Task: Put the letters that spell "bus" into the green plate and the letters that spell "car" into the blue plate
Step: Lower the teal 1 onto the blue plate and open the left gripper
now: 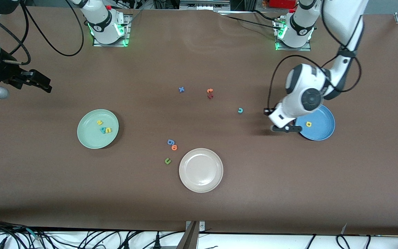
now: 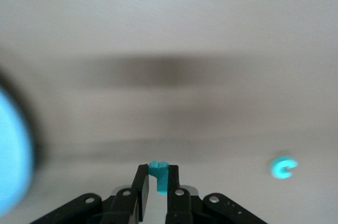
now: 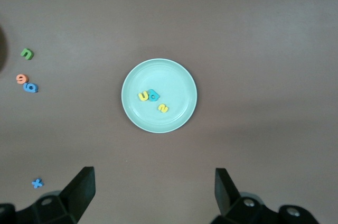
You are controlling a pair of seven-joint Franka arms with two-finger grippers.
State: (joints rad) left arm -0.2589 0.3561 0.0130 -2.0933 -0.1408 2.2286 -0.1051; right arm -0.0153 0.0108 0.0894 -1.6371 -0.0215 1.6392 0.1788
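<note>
Beside the blue plate (image 1: 325,133), our left gripper (image 2: 158,182) has its fingers pinching the teal r (image 2: 158,174), next due over that plate by the a (image 1: 309,124). Our right gripper (image 3: 153,189) waits, fingers spread.

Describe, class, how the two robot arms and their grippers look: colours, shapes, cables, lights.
Both arms are glossy white with rounded dark-grey joint caps, on bases glowing green. Black cables loop along them. The left gripper and right gripper have flat black fingers on black bodies with silver screws.
</note>
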